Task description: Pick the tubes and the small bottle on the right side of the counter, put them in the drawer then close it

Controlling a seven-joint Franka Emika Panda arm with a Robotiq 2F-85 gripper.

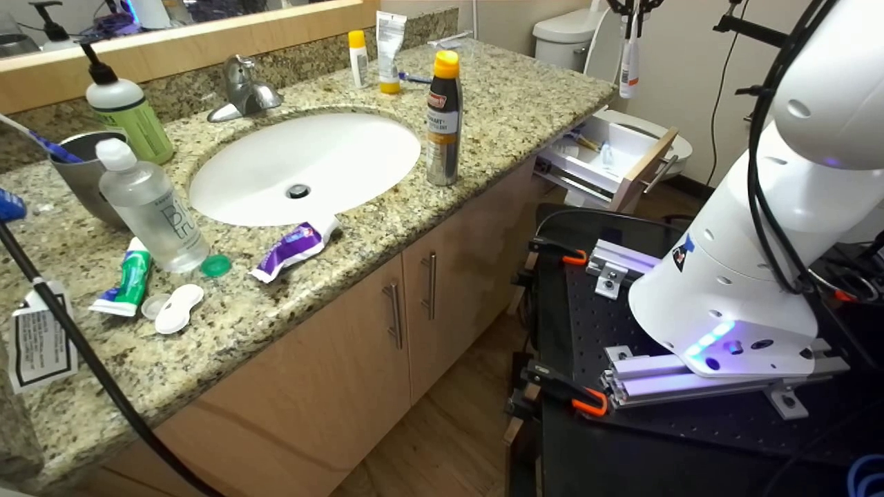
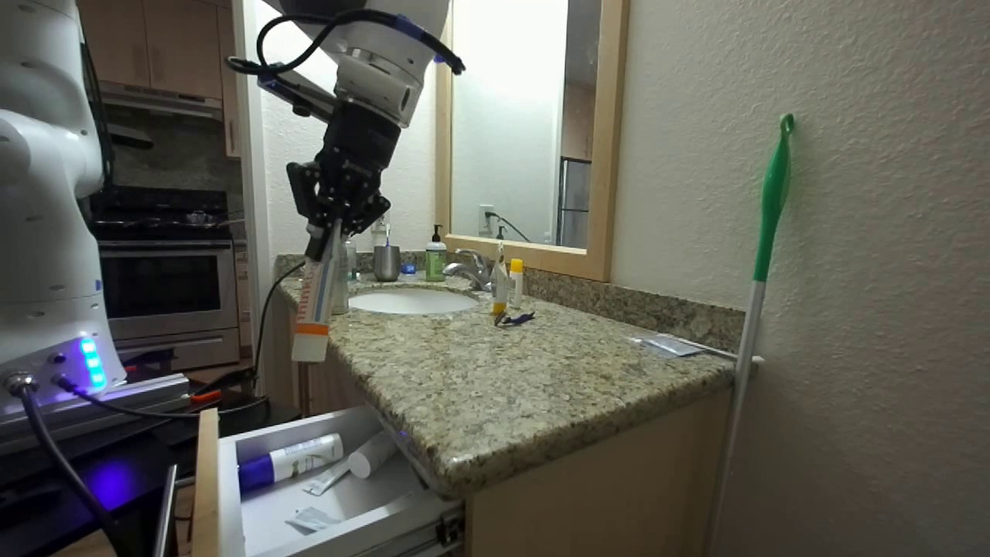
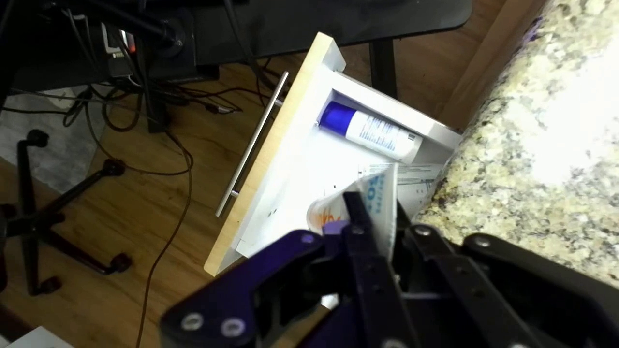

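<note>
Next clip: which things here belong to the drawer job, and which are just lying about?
Job:
white orange-banded squeeze tube, held in the black end effector
white yellow-capped squeeze tube, standing upright
small white yellow-capped bottle
open wooden-fronted drawer

Unrelated:
tall black-and-silver yellow-capped can
crumpled purple-and-white tube
clear plastic bottle

Counter is speckled stone, polished and glossy; sink smooth and ceramic-looking, faucet bright reflective metal, tall can shiny metal down low. Drawer is wood-fronted with a smooth inside. Small bottle and upright tube, far side of the sink in an exterior view, look like smooth plastic, as does the held tube in the matt-black gripper; wall rough.
</note>
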